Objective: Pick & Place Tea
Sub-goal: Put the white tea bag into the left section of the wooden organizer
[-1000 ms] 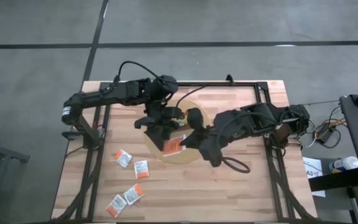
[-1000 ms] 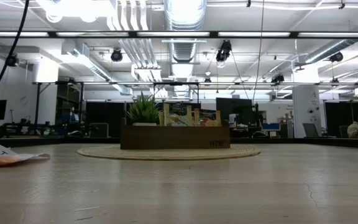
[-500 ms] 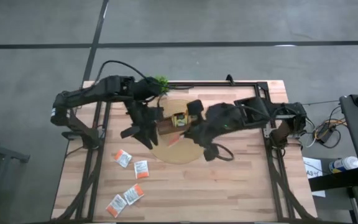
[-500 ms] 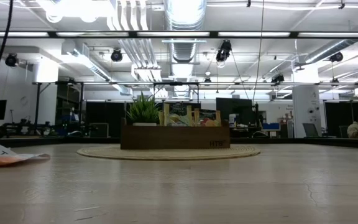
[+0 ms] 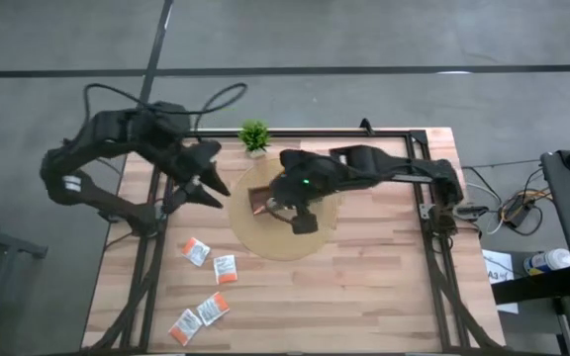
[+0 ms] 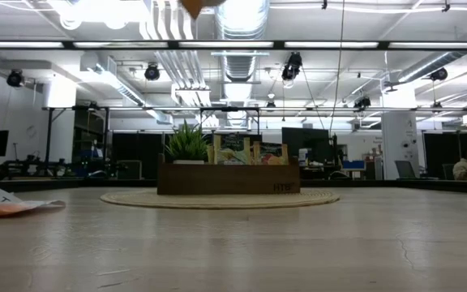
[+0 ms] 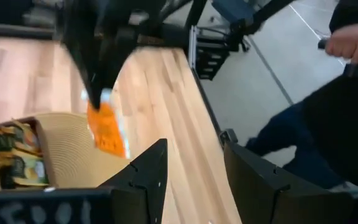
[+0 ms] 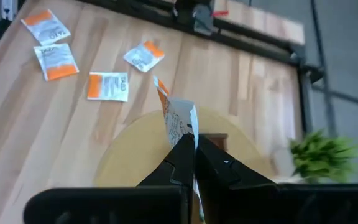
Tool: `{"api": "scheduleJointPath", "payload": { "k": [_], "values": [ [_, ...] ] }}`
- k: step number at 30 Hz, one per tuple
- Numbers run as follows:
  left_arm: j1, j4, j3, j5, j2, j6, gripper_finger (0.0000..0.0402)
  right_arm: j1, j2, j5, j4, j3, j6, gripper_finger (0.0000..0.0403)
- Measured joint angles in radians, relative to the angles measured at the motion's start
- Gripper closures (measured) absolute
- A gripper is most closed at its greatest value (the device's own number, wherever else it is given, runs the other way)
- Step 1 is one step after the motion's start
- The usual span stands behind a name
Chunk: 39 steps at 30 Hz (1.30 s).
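Observation:
My right gripper hangs over the brown tray, shut on a white-and-orange tea sachet. The left wrist view shows that sachet too. The tray stands on a round woven mat and holds upright sachets. Several more white-and-orange sachets lie flat on the table at the near left. My left gripper hovers open above the table's left side, away from the tray, with nothing between its fingers. My right gripper pinches one edge of the sachet between its two fingertips. The fingers slant down from the table's right side. The sachet sticks out past the fingertips, seen edge-on from the wrist. It hangs clear above the mat and tray.
A small green plant stands at the tray's far left corner. A black metal frame runs round the table's edges. A person's hand and dark sleeve show beyond the table's near side.
My left gripper has drawn back from the mat toward the table's left edge, turning as it went. My right gripper has carried the sachet from the mat's near side toward the far-left, over the tray, rolling and sinking a little.

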Motion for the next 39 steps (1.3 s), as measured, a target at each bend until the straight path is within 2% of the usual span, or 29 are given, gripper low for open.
{"api": "scheduleJointPath", "payload": {
  "k": [5, 10, 14, 21, 26, 32, 39],
  "values": [
    [0.000, 0.000, 0.000, -0.027, -0.043, -0.001, 0.0250, -0.052, 0.067, -0.040, 0.001, 0.003, 0.020, 0.0395],
    [-0.001, -0.002, -0.029, -0.118, -0.067, 0.001, 0.0250, -0.109, 0.124, -0.097, -0.001, 0.004, 0.058, 0.0395],
    [0.000, 0.023, -0.112, -0.174, -0.111, 0.001, 0.0250, -0.149, 0.164, -0.110, -0.001, 0.005, 0.065, 0.0395],
    [0.000, 0.169, -0.326, -0.191, -0.221, -0.030, 0.0250, -0.198, 0.218, -0.126, -0.006, 0.005, 0.039, 0.0395],
    [0.000, 0.284, -0.458, -0.280, -0.296, -0.101, 0.0250, -0.229, 0.246, -0.158, -0.013, 0.005, 0.043, 0.0395],
    [-0.001, 0.329, -0.539, -0.365, -0.344, -0.164, 0.0250, -0.261, 0.271, -0.168, -0.015, 0.005, 0.041, 0.0395],
    [-0.001, 0.369, -0.557, -0.380, -0.349, -0.192, 0.0250, -0.283, 0.309, -0.173, -0.012, 0.005, 0.036, 0.0395]
  ]
}}
